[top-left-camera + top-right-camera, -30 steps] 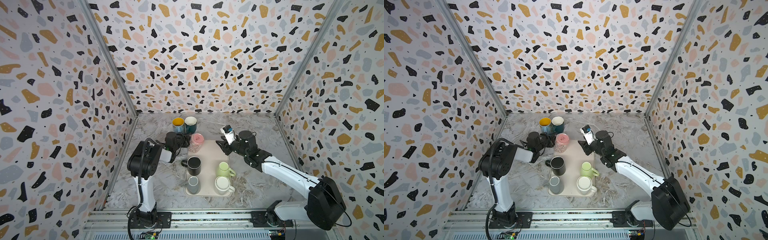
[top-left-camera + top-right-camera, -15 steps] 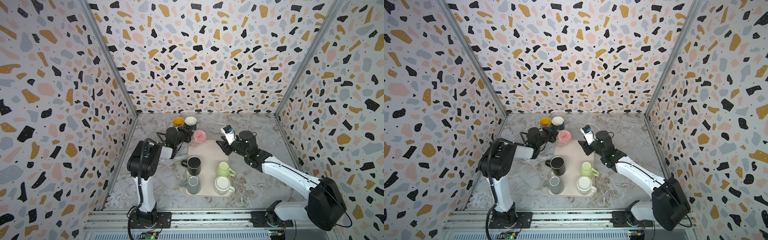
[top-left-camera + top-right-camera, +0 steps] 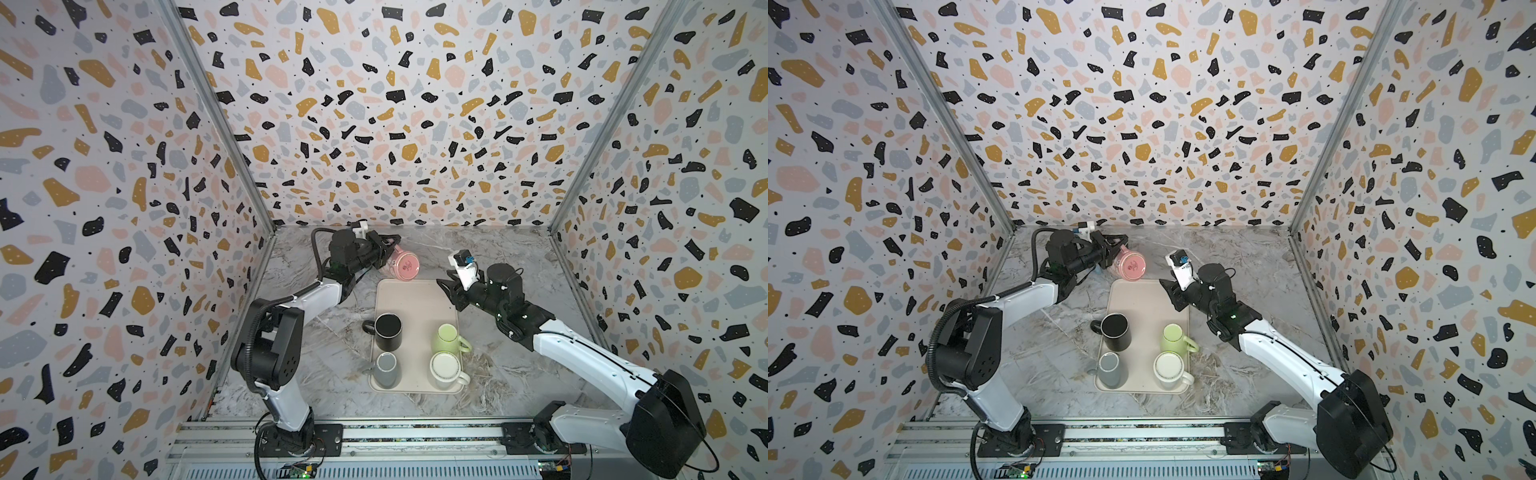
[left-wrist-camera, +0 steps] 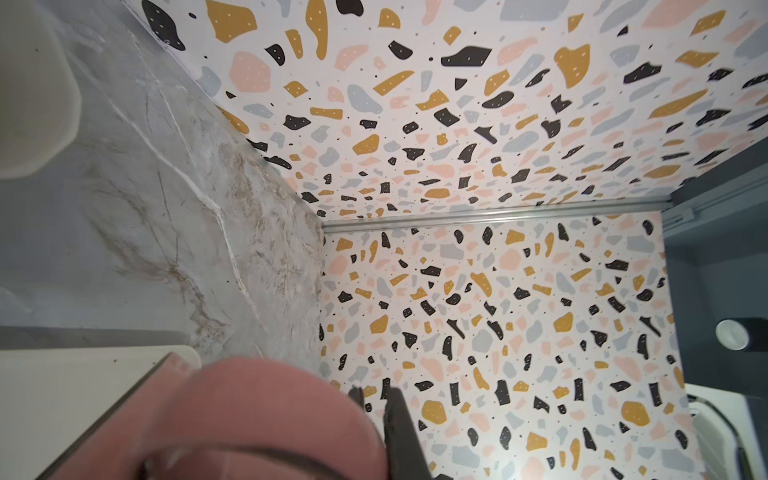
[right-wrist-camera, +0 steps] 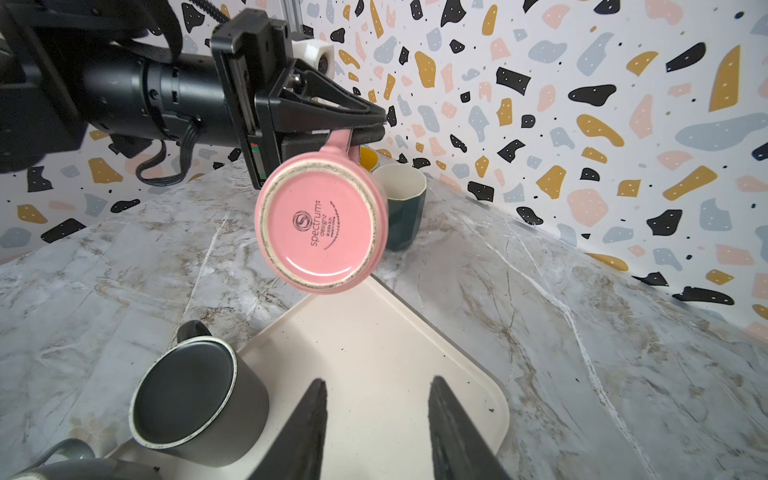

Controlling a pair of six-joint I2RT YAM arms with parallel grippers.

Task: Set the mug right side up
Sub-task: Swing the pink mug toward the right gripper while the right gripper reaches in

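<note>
In both top views the left gripper has hoisted the pink mug off the far corner of the tray, where it sat bottom-up a second ago. Now it's in the air on its side, so I'd call the flip roughly half done. The right gripper hasn't budged. It's parked at the tray's far right edge, jaws partly apart with nothing in them. The black mug and its three neighbours sit where they were.

The left wrist view is mostly wall and table. The pink mug is a blurry blob right beside a dark finger, and you can't tell from here what's being gripped.

The right wrist view is the useful one. The left gripper is clamped tight on the mug's handle, and the printed base points straight at this camera. It also shows a teal mug and a yellow mug upright on the table behind, which the left arm pretty much covers from above. My guess is it needs another quarter turn before it goes down.
</note>
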